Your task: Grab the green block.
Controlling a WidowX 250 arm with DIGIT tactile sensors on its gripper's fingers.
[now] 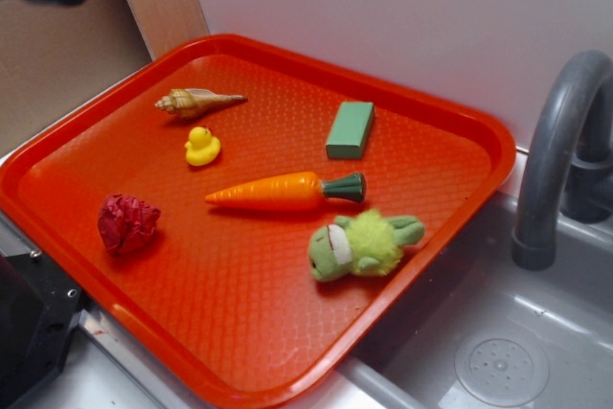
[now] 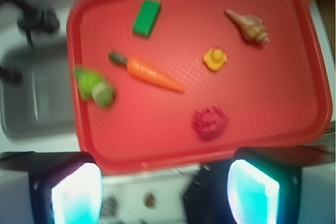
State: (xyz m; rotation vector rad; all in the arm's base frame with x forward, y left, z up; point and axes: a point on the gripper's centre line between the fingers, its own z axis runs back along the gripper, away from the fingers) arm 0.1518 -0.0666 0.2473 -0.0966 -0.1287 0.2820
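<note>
A: Six items on the red tray [image 1: 450, 131], exterior view, left to right: crumpled dark-red ball [image 1: 127, 222] at lower left, seashell [image 1: 196, 101] upper left, yellow duck [image 1: 201, 146] just below it, carrot [image 1: 285, 191] at centre, fuzzy green plush toy [image 1: 359, 244] lower right of centre, green block [image 1: 350, 129] upper right of centre. Sink [image 1: 498, 361] and grey faucet [image 1: 560, 150] at far right.

B: Block status?

A: Lying flat, untouched, apart from the carrot's stem. In the wrist view it sits at upper left of the tray.

B: Gripper [image 2: 165, 190]?

A: Two fingers [image 2: 76, 192] at the bottom edge of the wrist view, spread wide, nothing between them. Well above and short of the tray.

B: Step?

A: Approach, by my reading. Next move calls for travel toward the block, lining the jaws across its narrow sides, then descent.
</note>
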